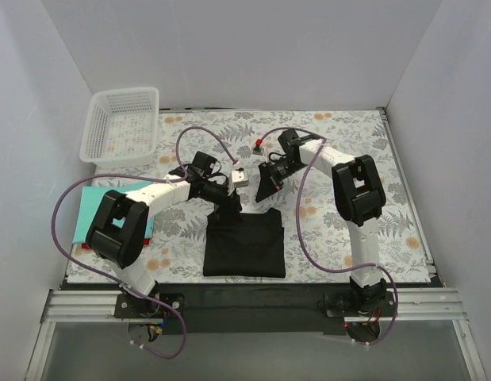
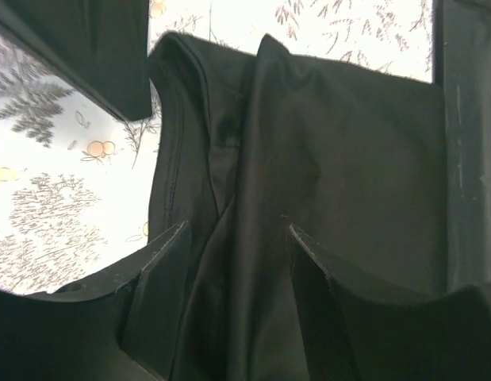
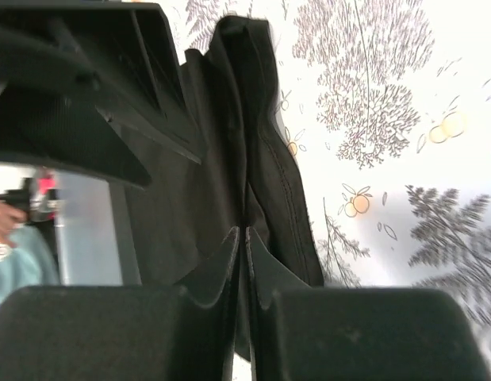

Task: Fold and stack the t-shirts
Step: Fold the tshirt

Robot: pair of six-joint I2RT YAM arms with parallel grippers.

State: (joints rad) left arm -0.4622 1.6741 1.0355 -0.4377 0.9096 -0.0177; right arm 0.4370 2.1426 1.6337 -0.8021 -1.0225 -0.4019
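A black t-shirt lies partly folded on the flowered table, its far edge bunched up. My left gripper hovers at the far left edge of that shirt, open; in the left wrist view its fingers straddle wrinkled black cloth without pinching it. My right gripper is shut but empty and hovers by the far edge of the black t-shirt. A teal t-shirt lies flat at the left under the left arm, with a red one peeking out beneath it.
A white lattice basket stands at the far left corner. White walls close in the table on three sides. Purple cables loop above both arms. The left gripper's body sits close beside the right one.
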